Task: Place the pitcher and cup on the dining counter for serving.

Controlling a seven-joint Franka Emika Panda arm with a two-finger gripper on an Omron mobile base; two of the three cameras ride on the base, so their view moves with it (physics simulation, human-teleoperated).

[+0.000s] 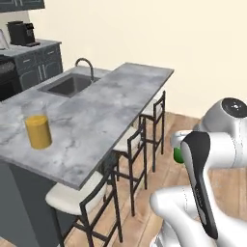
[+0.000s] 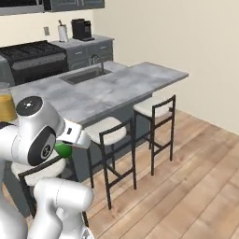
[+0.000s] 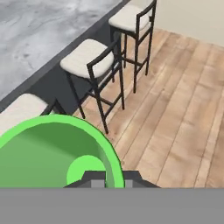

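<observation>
The pitcher (image 1: 37, 128), clear glass with orange juice, stands upright on the dining counter (image 1: 111, 108) toward its left end; it also shows at the left edge of the right base view (image 2: 5, 105). The green cup (image 3: 48, 153) is held in my gripper (image 3: 109, 178), which is shut on its rim, and I look down into the cup. Between the arm's links the cup shows as a small green patch (image 1: 178, 155) (image 2: 63, 150). It hangs over the wooden floor, off the dining counter (image 2: 116, 88) on the stool side, higher than the slab.
Three black-framed stools with cream seats (image 1: 75, 197) (image 1: 129, 140) (image 1: 155, 110) line the counter's near edge. A sink with a faucet (image 1: 72, 85) lies in the worktop behind. A stove (image 2: 32, 52) and a coffee machine (image 2: 81, 29) stand at the back wall. Wooden floor (image 3: 175, 109) lies to the right.
</observation>
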